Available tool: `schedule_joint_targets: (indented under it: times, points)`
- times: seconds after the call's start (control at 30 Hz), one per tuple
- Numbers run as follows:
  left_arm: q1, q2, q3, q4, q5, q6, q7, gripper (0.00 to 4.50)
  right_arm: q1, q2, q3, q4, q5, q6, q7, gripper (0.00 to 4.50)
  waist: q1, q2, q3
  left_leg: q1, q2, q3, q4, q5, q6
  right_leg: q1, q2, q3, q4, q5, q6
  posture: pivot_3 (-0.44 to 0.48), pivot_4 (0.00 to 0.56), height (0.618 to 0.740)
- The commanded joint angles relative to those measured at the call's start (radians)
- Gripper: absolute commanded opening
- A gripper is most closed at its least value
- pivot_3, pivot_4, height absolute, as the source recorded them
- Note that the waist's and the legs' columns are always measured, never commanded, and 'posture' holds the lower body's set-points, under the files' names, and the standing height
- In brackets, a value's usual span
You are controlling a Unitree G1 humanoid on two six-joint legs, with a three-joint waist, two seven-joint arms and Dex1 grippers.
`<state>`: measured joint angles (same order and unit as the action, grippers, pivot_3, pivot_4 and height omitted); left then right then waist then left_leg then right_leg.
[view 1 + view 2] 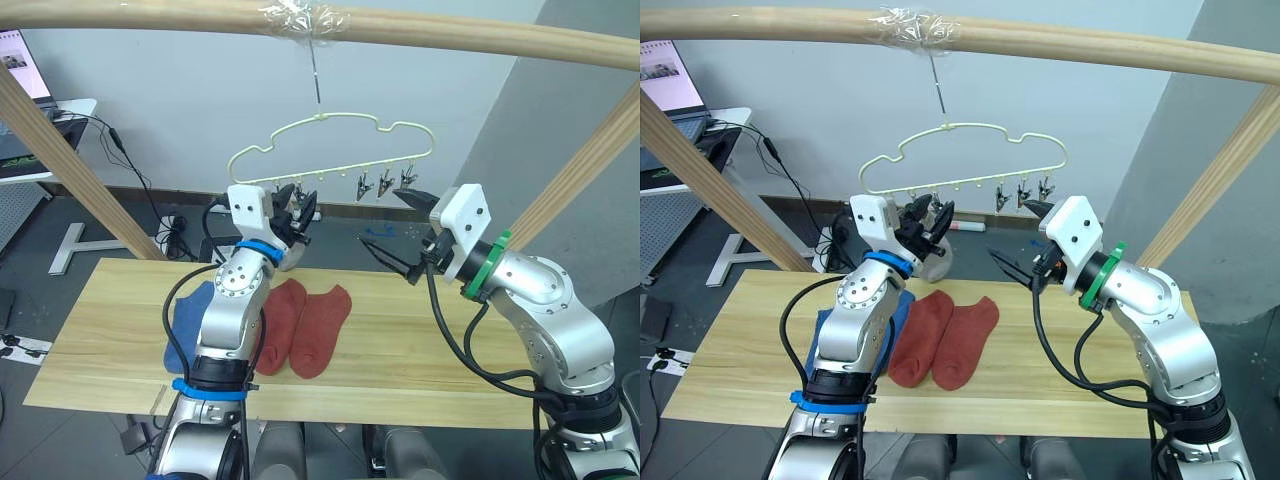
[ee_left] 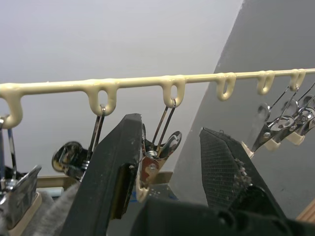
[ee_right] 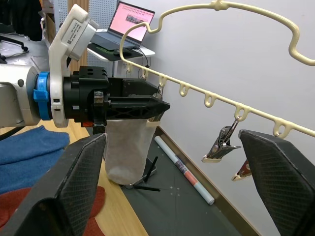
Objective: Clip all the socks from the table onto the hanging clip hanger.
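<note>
- Your left gripper (image 2: 167, 162) sits up at the clip hanger (image 1: 330, 150), upper centre of frame, fingers apart around 1 clip (image 2: 157, 157).
- Beside that clip, a light grey sock (image 3: 127, 152) hangs clipped.
- Your right gripper (image 1: 400, 235) hovers right of centre, fingers wide apart, holding nothing.
- 2 rust-red socks (image 1: 305, 325) and blue socks (image 1: 190, 320) lie on the surface (image 1: 420, 350), lower left of centre.
</note>
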<state>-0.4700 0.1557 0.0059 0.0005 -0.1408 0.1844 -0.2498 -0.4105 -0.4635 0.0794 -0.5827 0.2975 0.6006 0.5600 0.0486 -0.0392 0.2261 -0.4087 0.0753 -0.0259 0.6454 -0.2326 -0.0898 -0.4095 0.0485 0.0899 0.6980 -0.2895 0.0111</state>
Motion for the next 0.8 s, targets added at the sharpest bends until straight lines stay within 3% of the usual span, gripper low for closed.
schedule_joint_targets:
  times: [0.03,0.8]
  points:
    - [-0.017,-0.005,-0.005,-0.016,0.019,-0.034,0.011,2.15,-0.002,-0.010,-0.024,-0.038,0.015,0.000,-0.006,4.50,0.000,0.000,0.000,0.000,0.000,0.000,0.000,0.000,0.000,0.000,0.000,0.000,0.000,0.000,0.000,0.115,0.184,0.740]
    - [-0.031,-0.035,0.016,0.028,0.008,-0.040,0.035,2.15,-0.017,-0.006,-0.034,-0.039,0.020,0.023,-0.015,4.50,-0.001,0.000,0.000,0.000,0.000,0.000,0.000,0.000,0.000,0.000,0.000,0.000,0.000,0.000,0.000,0.106,0.184,0.740]
